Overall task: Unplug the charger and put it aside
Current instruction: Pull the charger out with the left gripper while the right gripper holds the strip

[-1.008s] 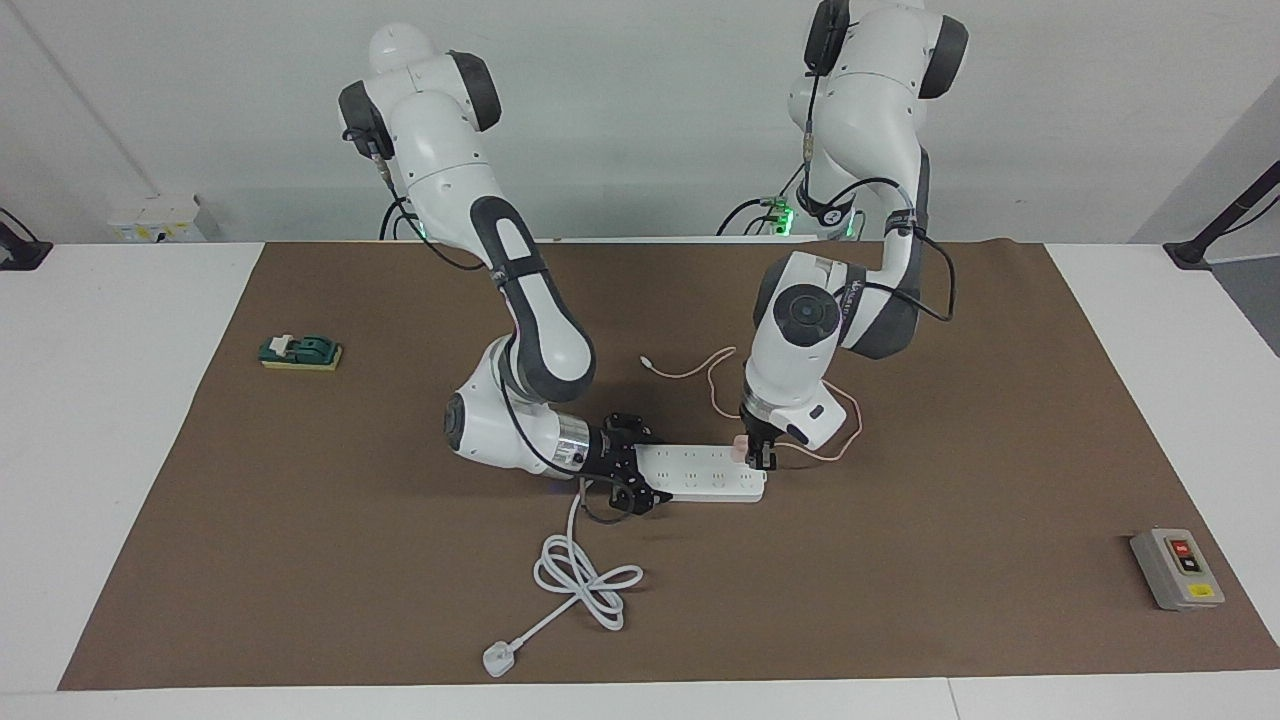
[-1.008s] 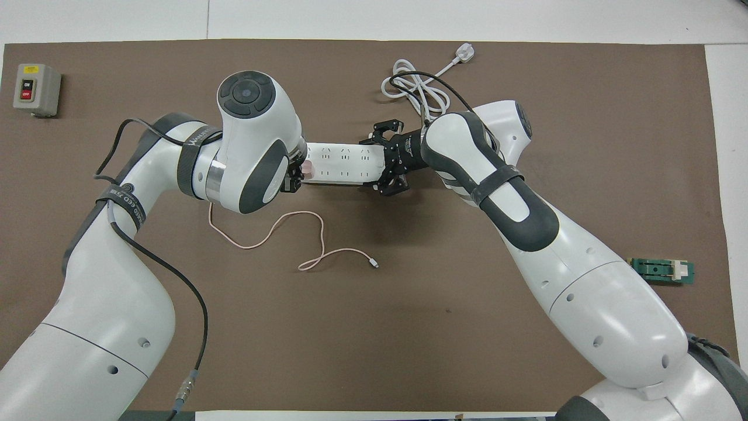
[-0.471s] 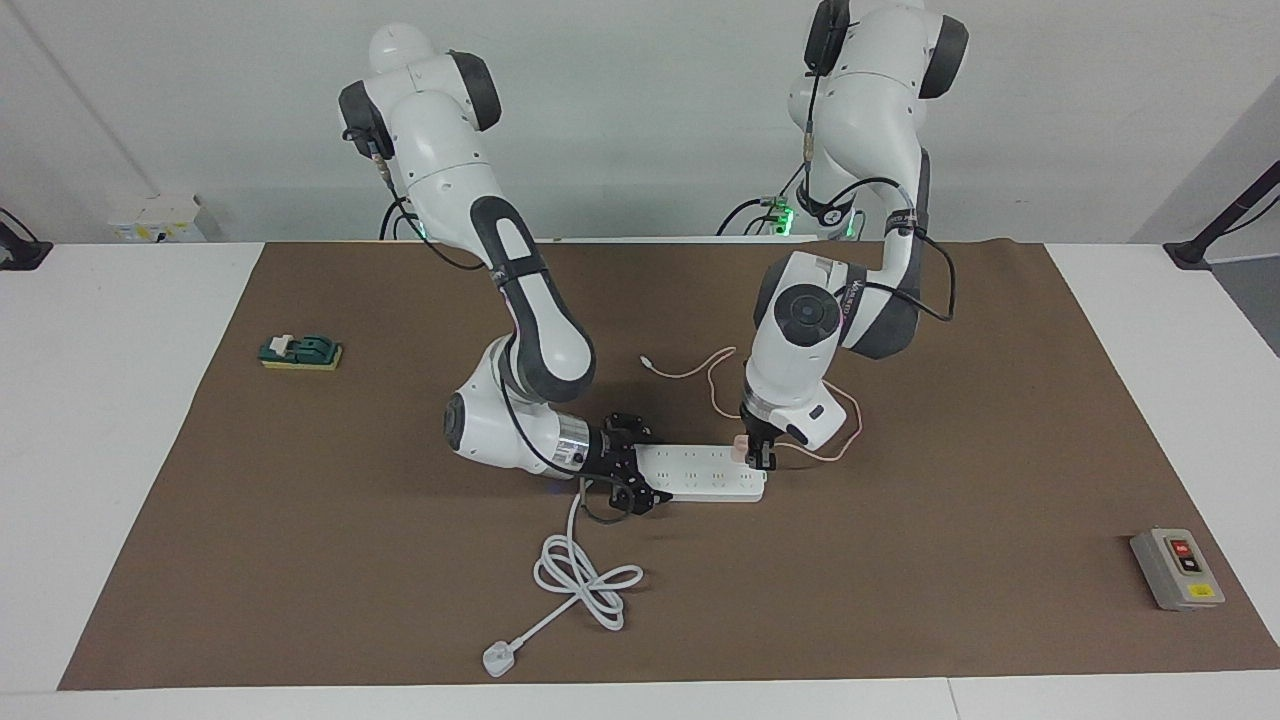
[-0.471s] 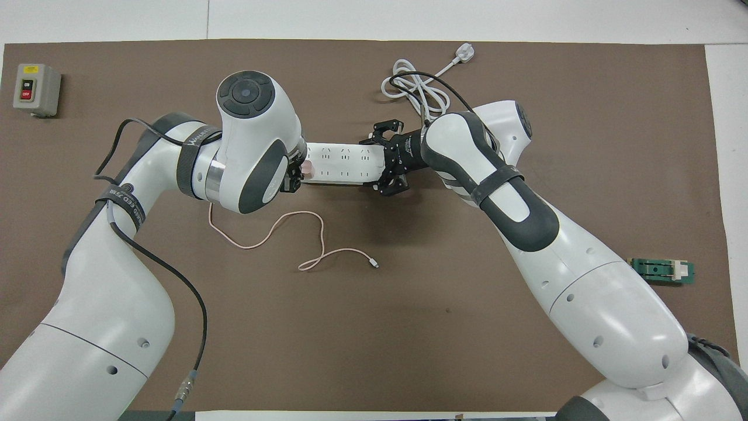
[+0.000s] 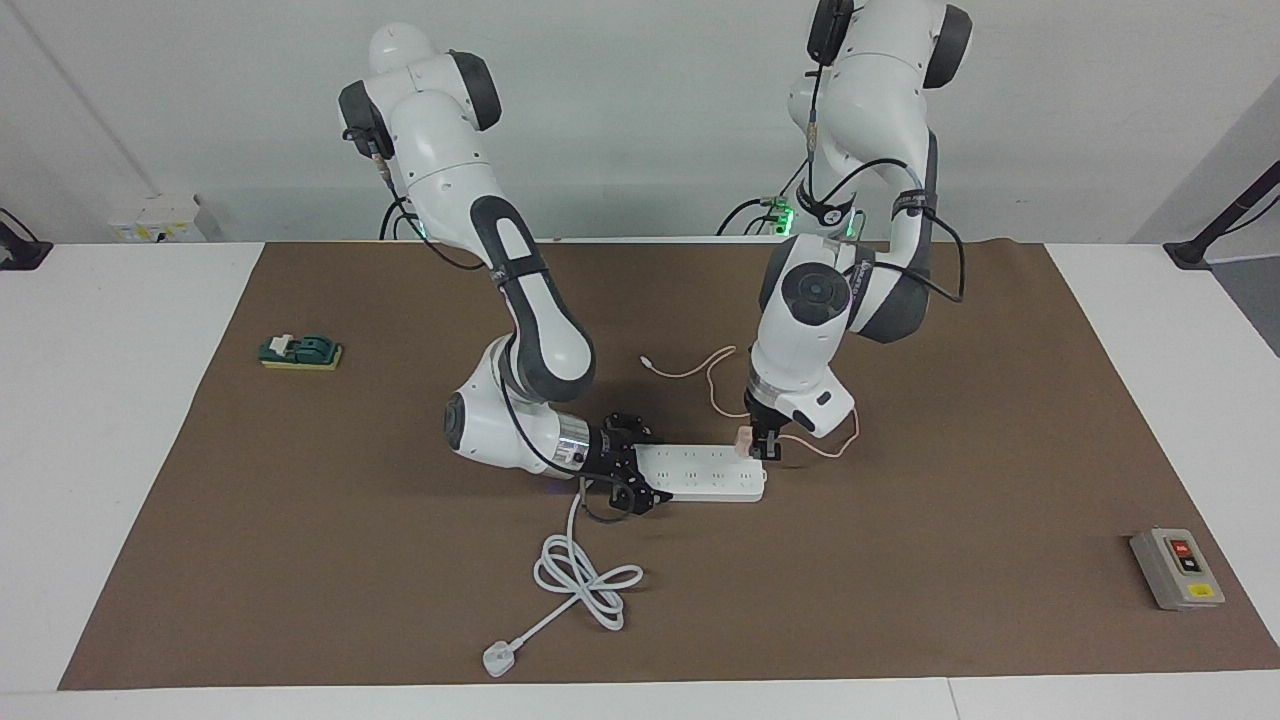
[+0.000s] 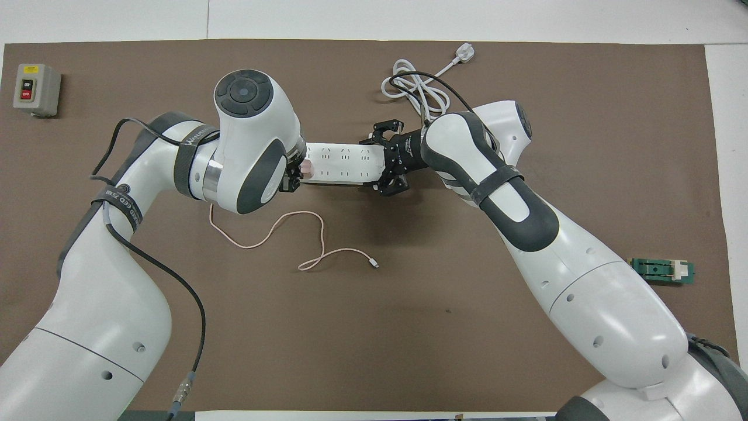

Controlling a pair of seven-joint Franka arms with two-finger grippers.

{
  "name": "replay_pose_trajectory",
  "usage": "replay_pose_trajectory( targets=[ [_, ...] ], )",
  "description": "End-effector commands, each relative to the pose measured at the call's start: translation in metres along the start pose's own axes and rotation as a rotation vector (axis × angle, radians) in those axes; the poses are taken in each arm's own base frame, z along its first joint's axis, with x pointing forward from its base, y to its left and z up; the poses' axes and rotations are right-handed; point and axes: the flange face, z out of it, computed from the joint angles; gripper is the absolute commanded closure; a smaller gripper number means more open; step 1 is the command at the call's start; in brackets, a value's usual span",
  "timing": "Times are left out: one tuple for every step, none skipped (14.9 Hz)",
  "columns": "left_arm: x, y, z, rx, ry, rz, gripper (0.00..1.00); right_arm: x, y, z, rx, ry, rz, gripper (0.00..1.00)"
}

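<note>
The small pale pink charger (image 5: 743, 440) is in my left gripper (image 5: 762, 447), which is shut on it just above the end of the long white power strip (image 5: 700, 474) toward the left arm's end of the table. In the overhead view the charger (image 6: 305, 168) peeks out beside the left gripper (image 6: 294, 174), which the arm mostly hides. Its thin pink cable (image 5: 712, 385) trails over the mat (image 6: 318, 222) nearer to the robots. My right gripper (image 5: 628, 470) holds the strip's other end (image 6: 345, 164) across its width.
The strip's thick white cord (image 5: 580, 580) coils farther from the robots and ends in a white plug (image 5: 497, 658). A grey switch box (image 5: 1177, 568) sits toward the left arm's end. A green and yellow block (image 5: 300, 352) sits toward the right arm's end.
My left gripper has risen a little with the charger, lifting it off the power strip. The right gripper and the strip have not moved.
</note>
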Motion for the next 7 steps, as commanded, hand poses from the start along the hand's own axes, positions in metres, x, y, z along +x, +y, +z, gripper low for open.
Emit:
replay_pose_trajectory(
  targets=[
    [0.012,-0.013,-0.024,0.029,0.001,0.093,1.0,0.011,0.008,0.013,0.009,0.018,-0.052,0.9],
    [0.012,-0.017,-0.031,0.038,0.003,0.15,1.0,0.011,0.008,0.013,0.009,0.018,-0.051,0.89],
    [0.015,-0.023,-0.038,0.053,0.005,0.236,1.0,0.011,0.008,0.013,0.009,0.018,-0.051,0.89],
    [0.017,-0.029,-0.045,0.067,0.005,0.333,1.0,0.01,0.008,0.013,0.007,0.016,-0.05,0.84],
    [0.026,-0.032,-0.051,0.072,0.004,0.38,1.0,0.009,0.008,0.013,0.005,0.014,-0.05,0.64],
    [0.035,-0.031,-0.056,0.069,0.003,0.4,1.0,0.008,0.007,0.011,0.008,0.012,-0.045,0.32],
    [0.039,-0.035,-0.058,0.078,0.002,0.44,1.0,0.005,0.005,0.009,0.013,0.011,-0.038,0.05]
  ],
)
